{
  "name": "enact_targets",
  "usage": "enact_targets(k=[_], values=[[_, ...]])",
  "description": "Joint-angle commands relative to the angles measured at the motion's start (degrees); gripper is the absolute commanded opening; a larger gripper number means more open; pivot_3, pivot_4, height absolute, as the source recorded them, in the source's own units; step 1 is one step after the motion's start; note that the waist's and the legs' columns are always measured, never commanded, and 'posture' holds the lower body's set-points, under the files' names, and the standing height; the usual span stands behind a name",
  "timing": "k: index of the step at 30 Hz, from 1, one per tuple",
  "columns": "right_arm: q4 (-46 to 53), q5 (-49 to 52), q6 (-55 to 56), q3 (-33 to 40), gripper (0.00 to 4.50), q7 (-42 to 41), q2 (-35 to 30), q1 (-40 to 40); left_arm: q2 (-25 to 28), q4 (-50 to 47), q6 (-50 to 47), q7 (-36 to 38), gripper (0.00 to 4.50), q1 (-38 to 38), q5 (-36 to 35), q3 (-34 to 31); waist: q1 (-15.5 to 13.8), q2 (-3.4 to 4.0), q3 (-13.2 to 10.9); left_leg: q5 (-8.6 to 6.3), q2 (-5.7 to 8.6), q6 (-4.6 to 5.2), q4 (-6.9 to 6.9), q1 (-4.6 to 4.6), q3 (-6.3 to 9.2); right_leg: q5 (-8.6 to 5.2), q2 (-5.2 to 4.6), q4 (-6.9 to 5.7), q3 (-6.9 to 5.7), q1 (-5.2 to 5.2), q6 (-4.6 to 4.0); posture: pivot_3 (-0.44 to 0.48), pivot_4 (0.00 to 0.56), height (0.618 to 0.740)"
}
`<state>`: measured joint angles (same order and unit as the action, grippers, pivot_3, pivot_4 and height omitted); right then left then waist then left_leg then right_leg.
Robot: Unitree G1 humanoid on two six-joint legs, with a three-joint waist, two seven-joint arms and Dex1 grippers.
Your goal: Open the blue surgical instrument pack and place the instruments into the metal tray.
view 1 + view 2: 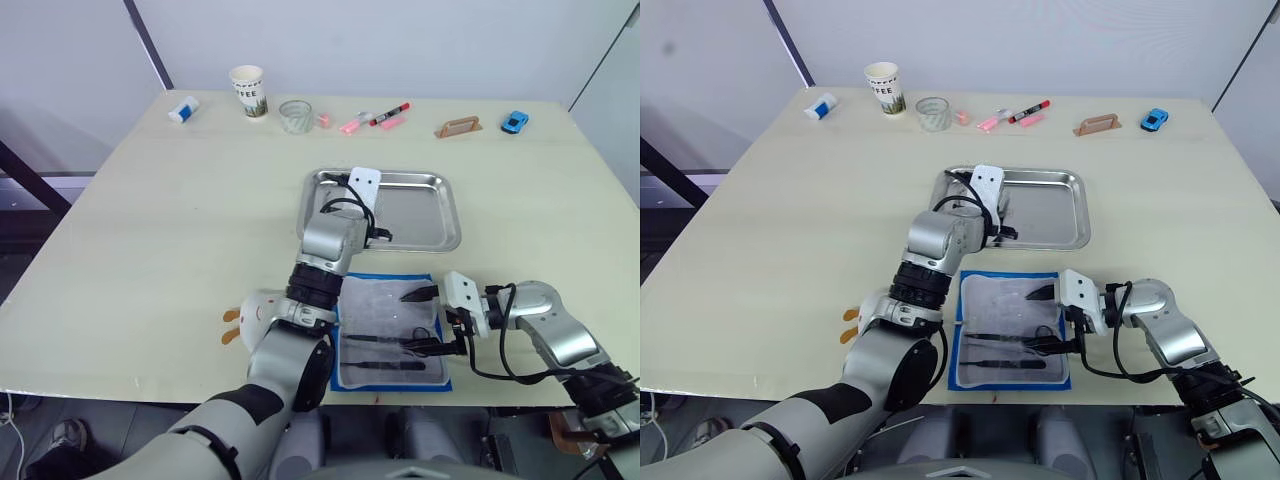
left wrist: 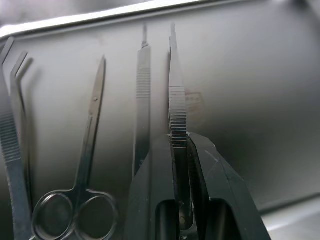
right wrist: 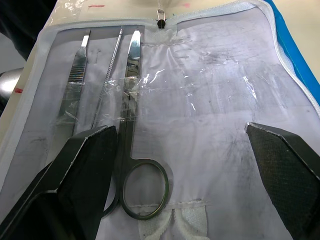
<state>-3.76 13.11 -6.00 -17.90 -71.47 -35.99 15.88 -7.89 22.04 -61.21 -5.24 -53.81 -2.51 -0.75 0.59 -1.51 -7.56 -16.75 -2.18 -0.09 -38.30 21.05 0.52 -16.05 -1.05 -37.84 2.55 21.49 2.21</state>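
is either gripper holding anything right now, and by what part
The left gripper pinches a pair of tweezers by its handle end, ribbed grip and tips sticking out over the metal tray. The right gripper is open over the blue surgical instrument pack, holding nothing.

A lab-like test room: a pale wooden table against plain white walls, strewn with assorted props.

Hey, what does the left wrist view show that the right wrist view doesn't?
Left wrist view: the left pincer shut on a ridged pair of tweezers over the metal tray, where scissors, a slim handle and bent forceps already lie.

Right wrist view: the right pincer open over the opened blue surgical instrument pack, with scissors, a thin probe and a flat handle under clear film.

Both: slim steel instruments lying side by side.
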Motion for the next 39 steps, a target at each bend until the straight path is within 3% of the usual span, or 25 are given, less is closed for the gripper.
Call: enact_targets(k=[1,16,20,24,25,26,32,36,39], values=[[-3.56,-3.49,-2.60,-2.38,4.50,0.35,-0.75,-2.20,-1.36,-0.47,-0.02,-0.12,0.03,-2.28,-0.67,-0.34,0.01,0.00,0.00,0.01,0.00,-0.02,0.00,0.00,-0.01,0.00,0.00,0.00,0.00,0.00,0.00,0.000,0.150,0.740],[-3.49,-3.51,-2.47,-2.30,4.50,0.39,-0.87,-2.34,-1.86,-0.65,-0.50,0.62,0.03,-2.20,-1.99,-0.90,0.01,0.00,0.00,0.05,0.00,-0.09,0.00,0.00,-0.01,0.00,0.00,0.00,0.00,0.00,0.00,0.000,0.150,0.740],[-3.51,-3.52,-2.44,-2.32,4.50,0.35,-0.87,-2.34,-1.71,-1.26,-0.65,0.54,1.57,-1.99,-2.30,-0.71,0.02,0.00,0.00,0.05,0.00,-0.10,0.00,0.00,-0.01,0.00,0.00,0.00,0.00,0.00,0.00,0.000,0.150,0.740],[-3.63,-3.53,-2.38,-2.34,4.50,0.27,-0.89,-2.27,-1.37,-2.74,-0.74,0.95,3.53,-1.65,-2.64,-0.29,0.02,0.00,0.00,0.06,0.00,-0.10,0.00,0.00,-0.01,0.00,0.00,0.00,0.01,0.00,0.00,0.000,0.150,0.740],[-3.62,-3.53,-2.39,-2.34,4.50,0.29,-0.86,-2.27,-1.25,-3.52,-0.78,1.59,3.89,-1.55,-3.06,-0.27,0.02,0.00,0.00,0.06,0.00,-0.10,0.00,0.00,-0.01,0.00,0.00,0.00,0.01,0.00,0.00,0.000,0.150,0.740],[-3.61,-3.53,-2.40,-2.36,4.50,0.29,-0.83,-2.27,-1.09,-4.48,-0.40,2.67,3.89,-1.37,-3.72,-0.22,0.02,0.00,0.00,0.06,0.00,-0.10,0.00,0.00,0.00,0.00,0.00,0.00,0.00,0.00,0.00,0.000,0.150,0.740],[-3.60,-3.50,-2.35,-2.40,4.50,0.28,-0.75,-2.27,1.65,-14.24,6.50,14.78,3.89,2.46,-8.48,3.08,0.04,0.02,-0.01,0.09,-0.01,-0.17,0.02,0.00,-0.02,0.00,-0.01,0.00,0.01,0.00,0.00,0.000,0.150,0.740],[-3.86,-3.39,-1.92,-2.30,4.50,0.26,-0.59,-2.20,8.20,-23.39,17.70,35.41,3.89,8.97,-16.22,4.97,0.23,0.14,-0.04,0.13,-0.02,-0.25,0.08,-0.04,-0.06,0.00,-0.02,0.01,0.04,0.00,0.00,0.000,0.150,0.740],[-4.07,-3.32,-1.67,-2.10,4.50,0.41,-0.40,-2.23,12.03,-24.45,20.89,43.99,3.89,11.47,-21.24,3.30,0.17,0.16,-0.04,0.19,-0.04,-0.35,0.10,-0.06,-0.05,0.00,-0.01,0.00,0.03,0.01,-0.01,0.000,0.150,0.740]])
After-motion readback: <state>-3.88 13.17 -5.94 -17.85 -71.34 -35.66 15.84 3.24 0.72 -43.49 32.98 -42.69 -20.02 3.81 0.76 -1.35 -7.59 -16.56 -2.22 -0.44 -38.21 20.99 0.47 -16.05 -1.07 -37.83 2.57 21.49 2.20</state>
